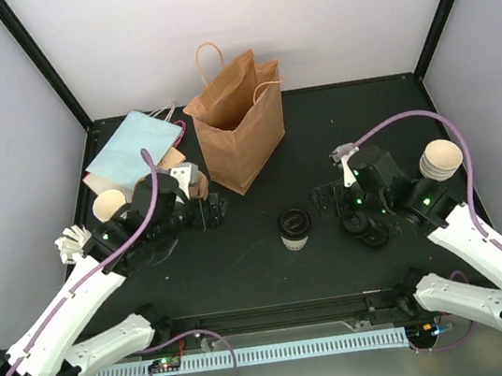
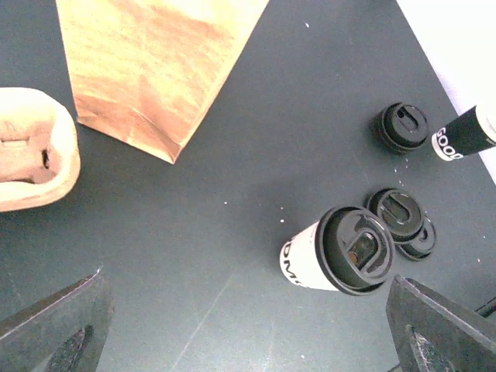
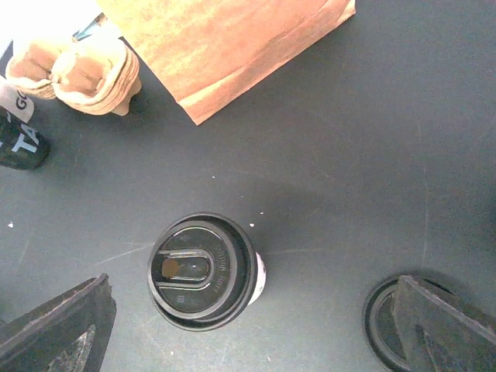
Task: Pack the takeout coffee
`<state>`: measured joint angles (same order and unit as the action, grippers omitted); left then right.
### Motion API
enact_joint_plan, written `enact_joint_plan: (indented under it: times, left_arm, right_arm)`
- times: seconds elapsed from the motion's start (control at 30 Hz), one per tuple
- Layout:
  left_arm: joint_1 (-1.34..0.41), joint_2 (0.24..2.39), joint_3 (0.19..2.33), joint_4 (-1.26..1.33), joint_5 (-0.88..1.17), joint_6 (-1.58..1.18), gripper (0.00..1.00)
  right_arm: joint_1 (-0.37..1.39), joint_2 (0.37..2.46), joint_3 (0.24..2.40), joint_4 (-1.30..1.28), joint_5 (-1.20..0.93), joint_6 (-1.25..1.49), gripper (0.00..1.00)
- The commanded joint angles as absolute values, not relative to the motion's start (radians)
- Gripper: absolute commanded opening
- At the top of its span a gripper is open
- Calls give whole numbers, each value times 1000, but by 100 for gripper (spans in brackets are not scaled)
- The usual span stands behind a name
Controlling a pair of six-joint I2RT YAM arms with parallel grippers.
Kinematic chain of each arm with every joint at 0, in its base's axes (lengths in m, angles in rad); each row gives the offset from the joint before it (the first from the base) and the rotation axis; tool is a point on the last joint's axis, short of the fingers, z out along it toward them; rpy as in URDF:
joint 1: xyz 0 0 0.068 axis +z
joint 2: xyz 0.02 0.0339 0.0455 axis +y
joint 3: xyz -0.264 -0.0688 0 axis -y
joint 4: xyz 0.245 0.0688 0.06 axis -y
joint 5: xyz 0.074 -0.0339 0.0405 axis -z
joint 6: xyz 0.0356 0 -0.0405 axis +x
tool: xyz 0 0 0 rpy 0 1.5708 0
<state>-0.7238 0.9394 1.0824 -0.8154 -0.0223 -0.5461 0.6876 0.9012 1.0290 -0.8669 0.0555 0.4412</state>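
Note:
One takeout coffee cup (image 1: pixel 294 228) with a round black lid stands upright in the middle of the dark table. Its side shows white with black lettering in the left wrist view (image 2: pixel 341 252). Seen from the right wrist, its lid (image 3: pixel 203 271) lies between the jaws, nearer the left one. My left gripper (image 1: pixel 217 210) hovers open to the cup's left, holding nothing (image 2: pixel 248 333). From the other side, my right gripper (image 1: pixel 321 201) is also open and empty (image 3: pixel 248 333). The brown paper bag (image 1: pixel 240 123) stands open behind the cup.
Loose black lids (image 1: pixel 365 226) lie under the right arm. A stack of cups (image 1: pixel 441 159) stands far right and a couple of cups (image 1: pixel 109 205) far left. A cardboard cup carrier (image 1: pixel 191 180) and a flat pale-blue bag (image 1: pixel 132 149) lie left of the brown bag.

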Motion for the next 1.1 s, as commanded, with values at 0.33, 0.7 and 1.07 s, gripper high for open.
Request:
enact_joint_plan:
  times: [0.33,0.7,1.07]
  left_arm:
    - [-538,901,955,-675,325,-406,99]
    - [-537,882,933,-676,339,-364,99]
    - [-537,844,892,-666,361,-319,99]
  right_arm:
    - [704,1134,1187,-1016,-40,220,100]
    - [782,1207,1232,-1080,30,188,100]
    - [818,1272,1243,-1090,53,190,99]
